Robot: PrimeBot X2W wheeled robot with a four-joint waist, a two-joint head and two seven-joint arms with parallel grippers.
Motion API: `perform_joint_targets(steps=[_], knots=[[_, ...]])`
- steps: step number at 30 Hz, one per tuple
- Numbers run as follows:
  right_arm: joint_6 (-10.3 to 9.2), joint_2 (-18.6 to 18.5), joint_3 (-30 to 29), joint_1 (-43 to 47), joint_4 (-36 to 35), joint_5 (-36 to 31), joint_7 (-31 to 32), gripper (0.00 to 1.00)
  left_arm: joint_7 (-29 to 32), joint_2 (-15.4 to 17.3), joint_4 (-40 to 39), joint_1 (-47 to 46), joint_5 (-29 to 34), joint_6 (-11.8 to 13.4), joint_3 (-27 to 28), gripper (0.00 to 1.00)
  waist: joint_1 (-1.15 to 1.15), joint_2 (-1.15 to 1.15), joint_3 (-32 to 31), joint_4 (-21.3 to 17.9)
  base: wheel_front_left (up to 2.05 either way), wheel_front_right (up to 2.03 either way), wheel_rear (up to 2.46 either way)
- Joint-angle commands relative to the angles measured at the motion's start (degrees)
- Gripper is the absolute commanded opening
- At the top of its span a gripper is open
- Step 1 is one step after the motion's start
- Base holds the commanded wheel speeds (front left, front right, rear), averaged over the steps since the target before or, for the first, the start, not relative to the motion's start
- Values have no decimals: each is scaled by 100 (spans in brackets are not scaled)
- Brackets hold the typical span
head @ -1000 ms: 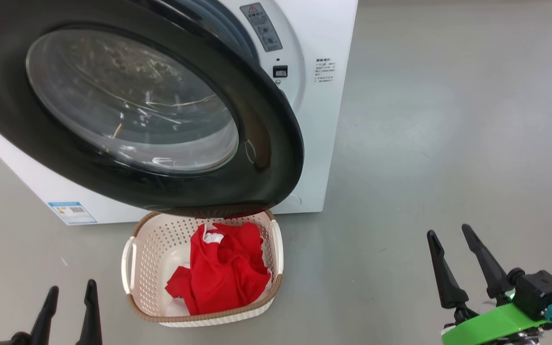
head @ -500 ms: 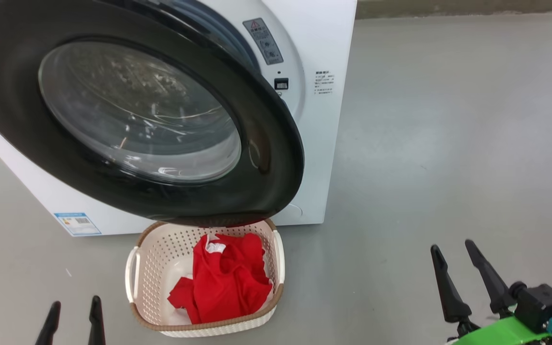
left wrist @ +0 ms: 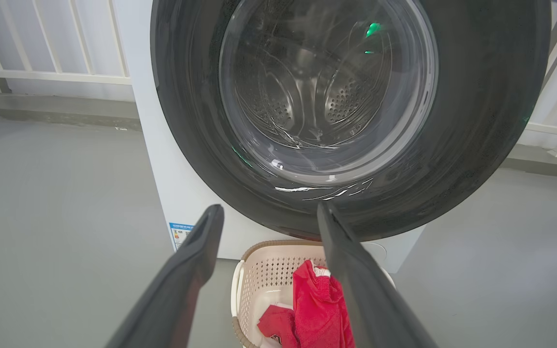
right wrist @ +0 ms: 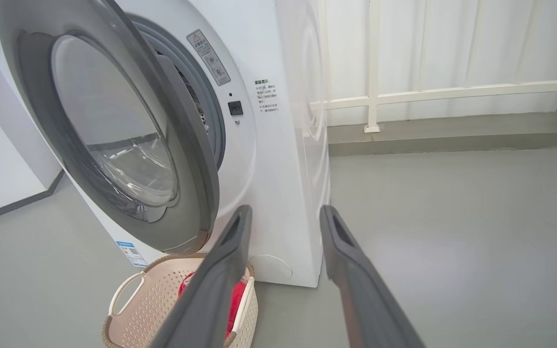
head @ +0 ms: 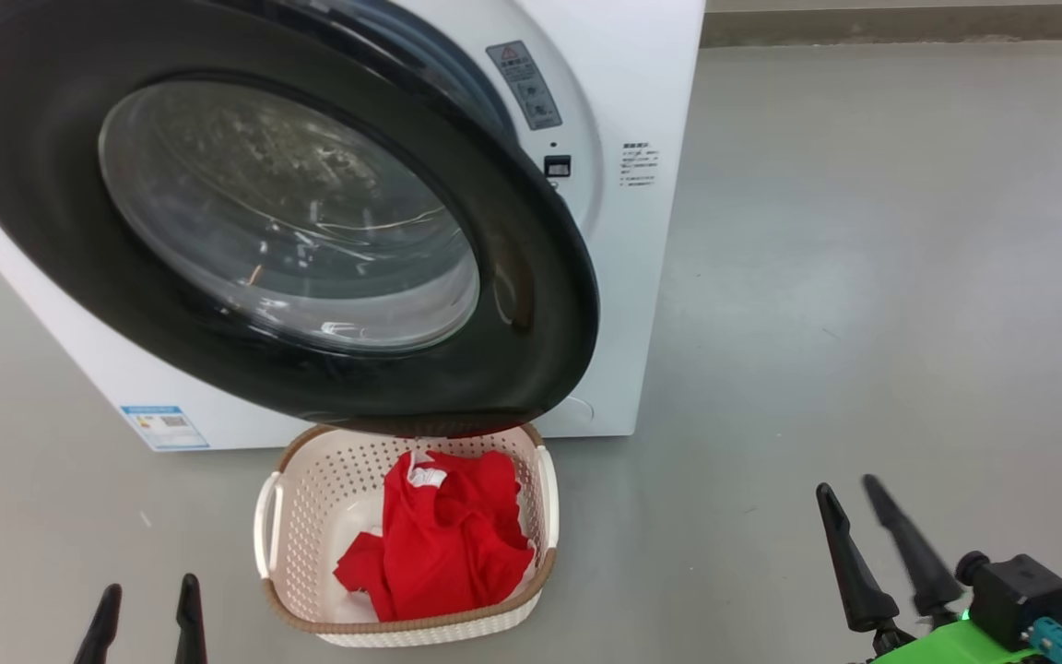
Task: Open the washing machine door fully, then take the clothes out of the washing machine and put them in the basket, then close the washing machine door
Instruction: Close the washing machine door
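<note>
Hovering the left gripper (head: 150, 586) and right gripper (head: 847, 487) high over the floor (head: 863, 231), fingers (left wrist: 196, 261) spread on nothing, well apart from the washing machine (head: 651, 277). Judging unloading done and only closing left: washing machine door (head: 531, 304) standing partly open above the basket (head: 310, 516), red clothes (head: 443, 544) lying inside it. Catching the steel drum (left wrist: 341, 96), no red showing, through the glass (left wrist: 259, 145) in the left wrist view, glare in the head view, and the grey gasket (right wrist: 213, 135) past the door's inner face in the right wrist view.
</note>
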Motion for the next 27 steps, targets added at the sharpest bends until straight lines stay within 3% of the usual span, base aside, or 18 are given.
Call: perform_joint_targets(steps=[1,2,3,14,27], knots=[[36,-84,205,-231,-141,-19,-37,22,-70,19,-173,-96,33,-31,154,100,0,0,30,50,0,0,0],[36,-82,244,-268,-143,-10,-37,5,-70,18,-176,-105,33,-31,127,100,0,0,44,84,0,0,0],[36,-77,293,-312,-140,1,-37,0,-70,17,-178,-112,31,-31,105,100,0,0,56,112,0,0,0],[36,12,1033,-1193,41,135,-37,0,-70,15,-73,-283,-179,-31,-213,100,0,0,278,591,0,0,0],[36,37,1472,-2505,727,269,-37,0,-70,14,-68,-769,-327,-31,-530,100,0,0,880,979,0,0,0]])
